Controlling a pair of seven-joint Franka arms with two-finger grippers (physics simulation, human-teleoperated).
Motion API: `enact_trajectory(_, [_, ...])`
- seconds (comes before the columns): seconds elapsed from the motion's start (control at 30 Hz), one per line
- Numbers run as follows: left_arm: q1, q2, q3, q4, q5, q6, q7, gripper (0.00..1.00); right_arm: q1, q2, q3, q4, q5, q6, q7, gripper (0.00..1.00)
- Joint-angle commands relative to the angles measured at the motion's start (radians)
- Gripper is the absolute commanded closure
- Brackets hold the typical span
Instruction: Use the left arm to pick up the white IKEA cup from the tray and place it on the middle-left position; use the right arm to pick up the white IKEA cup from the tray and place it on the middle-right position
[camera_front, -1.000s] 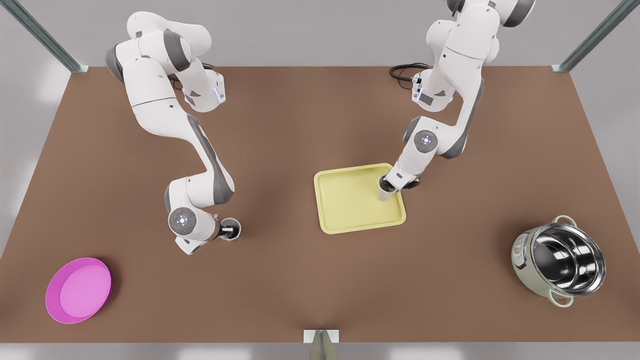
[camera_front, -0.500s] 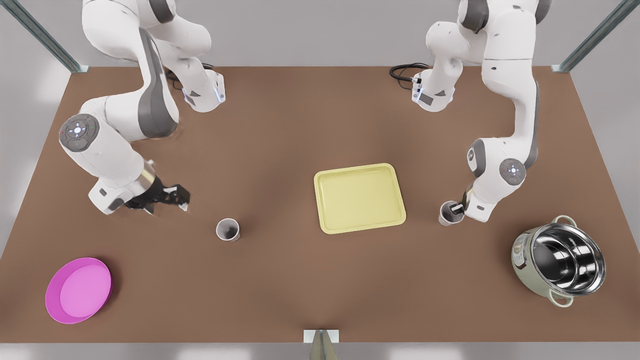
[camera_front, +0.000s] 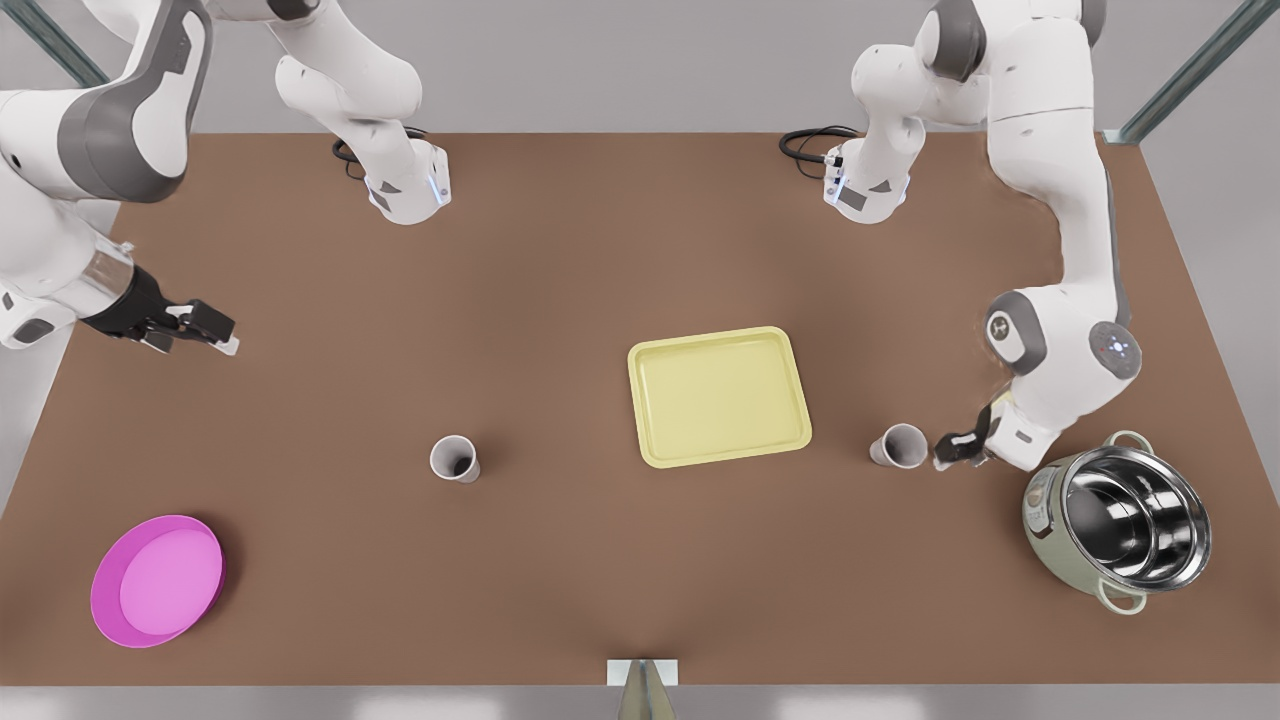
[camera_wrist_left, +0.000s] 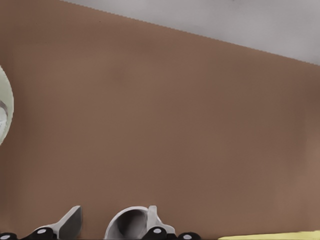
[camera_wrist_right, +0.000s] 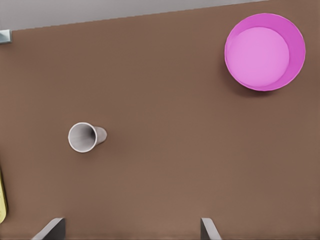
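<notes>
Left tool (camera_front: 945, 452) wide, just beside one cup (camera_front: 900, 445) on bench (camera_front: 600, 560). Right tool (camera_front: 228, 338) wide, well apart from the other cup (camera_front: 455, 459).

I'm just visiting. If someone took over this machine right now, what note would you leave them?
Left gripper: open, low over the table at the front view's right, just beside one white cup, between it and the steel pot.
Right gripper: open, raised at the front view's far left, holding nothing.
The other white cup stands on the table at the front view's left of the tray, well away from the magenta dish.
Done: the tray is bare and both cups are on the tabletop either side of it.
Left: probably only pulling the left gripper clear without nudging its cup.
</notes>
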Motion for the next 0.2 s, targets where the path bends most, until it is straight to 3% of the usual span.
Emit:
enact_trajectory(0.0, [-0.015,-0.031,0.003,0.265,0.191,-0.677,0.010,0.00,0.012,-0.001,-0.001,0.001,0.006,-0.024,-0.071,0.00])
enact_trajectory(0.17, [-0.073,-0.103,-0.018,0.268,0.218,-0.707,-0.074,0.00,0.012,-0.001,-0.030,0.001,0.005,-0.024,-0.071,0.00])
